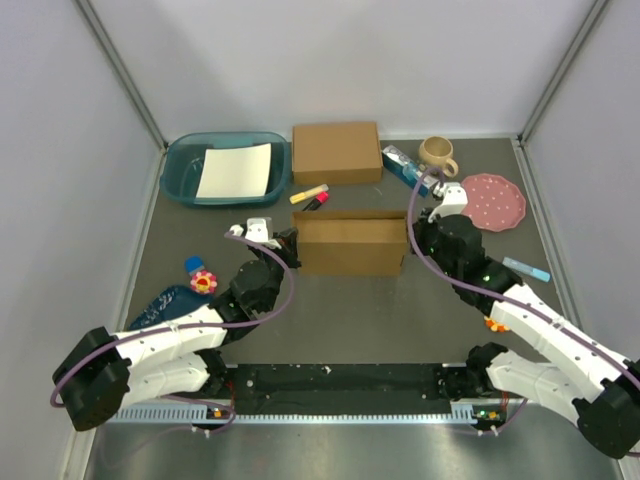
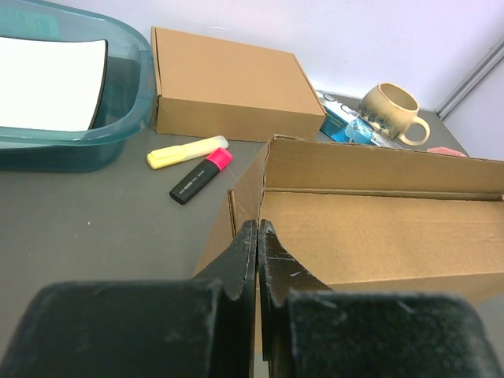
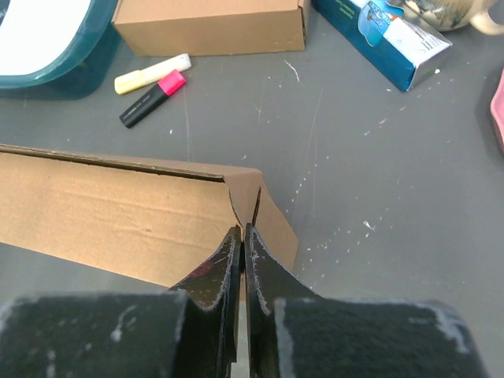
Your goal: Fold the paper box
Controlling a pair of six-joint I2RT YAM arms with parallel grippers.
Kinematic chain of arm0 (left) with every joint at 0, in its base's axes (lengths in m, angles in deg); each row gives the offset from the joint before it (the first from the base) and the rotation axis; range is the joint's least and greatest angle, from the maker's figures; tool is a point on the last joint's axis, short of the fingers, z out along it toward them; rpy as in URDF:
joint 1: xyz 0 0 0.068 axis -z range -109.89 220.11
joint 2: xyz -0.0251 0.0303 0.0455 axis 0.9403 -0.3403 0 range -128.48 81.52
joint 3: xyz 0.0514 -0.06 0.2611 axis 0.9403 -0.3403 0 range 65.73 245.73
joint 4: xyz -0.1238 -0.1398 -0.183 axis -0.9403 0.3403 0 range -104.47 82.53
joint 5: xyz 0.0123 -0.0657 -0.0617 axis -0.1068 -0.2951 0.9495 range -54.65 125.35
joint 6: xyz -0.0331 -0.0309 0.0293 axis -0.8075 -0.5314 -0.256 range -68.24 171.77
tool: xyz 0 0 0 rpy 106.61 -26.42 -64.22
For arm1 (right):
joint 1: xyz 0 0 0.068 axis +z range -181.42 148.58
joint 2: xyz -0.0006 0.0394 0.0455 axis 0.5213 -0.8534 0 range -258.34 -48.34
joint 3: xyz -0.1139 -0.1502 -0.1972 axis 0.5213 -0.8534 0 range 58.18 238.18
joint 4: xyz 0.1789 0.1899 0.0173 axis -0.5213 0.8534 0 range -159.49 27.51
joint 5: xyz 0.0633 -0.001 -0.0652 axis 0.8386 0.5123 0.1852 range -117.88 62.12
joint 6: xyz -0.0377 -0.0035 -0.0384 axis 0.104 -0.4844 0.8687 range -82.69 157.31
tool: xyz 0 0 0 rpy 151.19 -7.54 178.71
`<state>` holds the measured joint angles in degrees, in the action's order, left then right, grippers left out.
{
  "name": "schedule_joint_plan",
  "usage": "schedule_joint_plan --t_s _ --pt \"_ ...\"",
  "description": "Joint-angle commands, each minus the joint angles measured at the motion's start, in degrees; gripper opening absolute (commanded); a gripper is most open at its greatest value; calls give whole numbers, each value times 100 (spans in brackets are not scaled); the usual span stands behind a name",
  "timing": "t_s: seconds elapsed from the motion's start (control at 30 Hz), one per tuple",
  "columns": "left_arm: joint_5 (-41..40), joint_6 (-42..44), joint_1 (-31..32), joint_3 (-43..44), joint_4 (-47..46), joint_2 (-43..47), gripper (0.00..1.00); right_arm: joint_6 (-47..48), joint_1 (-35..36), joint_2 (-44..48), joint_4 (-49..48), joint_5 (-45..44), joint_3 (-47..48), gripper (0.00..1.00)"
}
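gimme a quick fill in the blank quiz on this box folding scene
1. The left pincer and the right pincer are both ____ on the paper box.
2. The teal tub holds a ____ sheet.
3. The pink highlighter lies beside a ____ highlighter.
4. The mug stands ____.

Missing words: shut; white; yellow; upright

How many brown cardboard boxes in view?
2: the paper box at table centre; a closed box behind it, beside the tub. No others visible.
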<state>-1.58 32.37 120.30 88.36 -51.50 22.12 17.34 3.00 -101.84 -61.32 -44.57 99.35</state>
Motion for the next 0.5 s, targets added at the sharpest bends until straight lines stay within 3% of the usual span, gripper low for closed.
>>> schedule_joint_plan --t_s 0.0,0.37,0.47 --pt "107 42 69 -259 1454 -309 0 -130 -14 120 142 95 -363 0" --pt "54 -47 78 -110 1585 -196 1 -403 -5 129 150 157 -865 0" --pt "-7 -29 78 13 1778 23 16 -394 -14 120 186 131 -812 0"
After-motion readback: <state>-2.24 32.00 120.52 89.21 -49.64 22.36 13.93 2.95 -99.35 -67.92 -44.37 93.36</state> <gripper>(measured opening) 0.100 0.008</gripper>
